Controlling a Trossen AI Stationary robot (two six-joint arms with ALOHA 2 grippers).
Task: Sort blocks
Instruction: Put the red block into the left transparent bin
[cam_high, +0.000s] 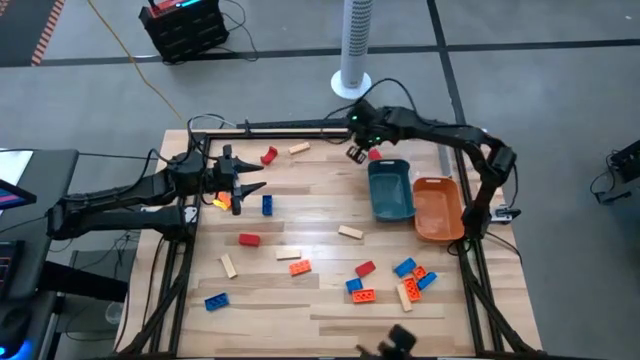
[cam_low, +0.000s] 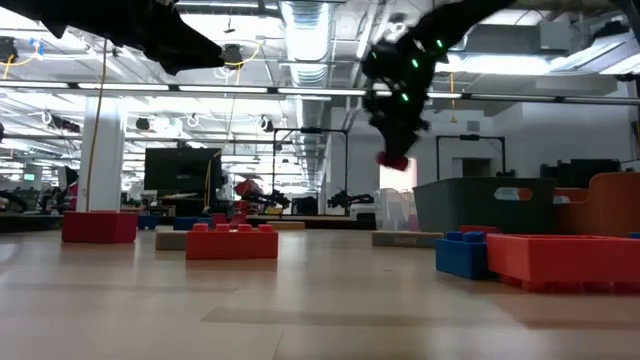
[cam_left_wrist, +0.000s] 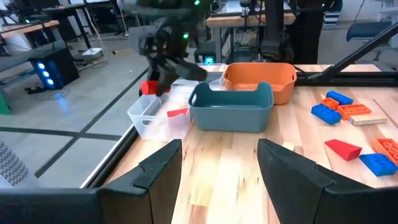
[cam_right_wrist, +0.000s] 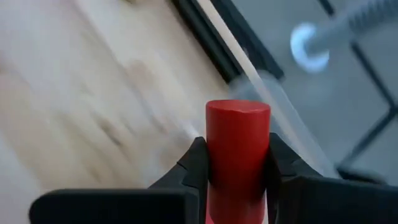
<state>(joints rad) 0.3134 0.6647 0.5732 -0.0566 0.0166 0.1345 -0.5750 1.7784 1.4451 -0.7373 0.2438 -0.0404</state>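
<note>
Seen from above, twenty blocks show: four red blocks (cam_high: 249, 239), five blue blocks (cam_high: 216, 301), five orange blocks (cam_high: 299, 268), one yellow block and five tan blocks (cam_high: 350, 232). There are three trays: one teal tray (cam_high: 390, 190), one orange tray (cam_high: 438, 210) and one clear tray (cam_left_wrist: 147, 113). The clear tray has one red block (cam_left_wrist: 177, 112) lying in it, and I cannot tell whether it is among the four. Two arms (cam_high: 120, 205) reach over the table.

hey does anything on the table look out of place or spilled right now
Nothing looks spilled or damaged. Loose blocks lie scattered over the table, as expected mid-sort. The right gripper holds a red block in the air near the teal tray.
</note>
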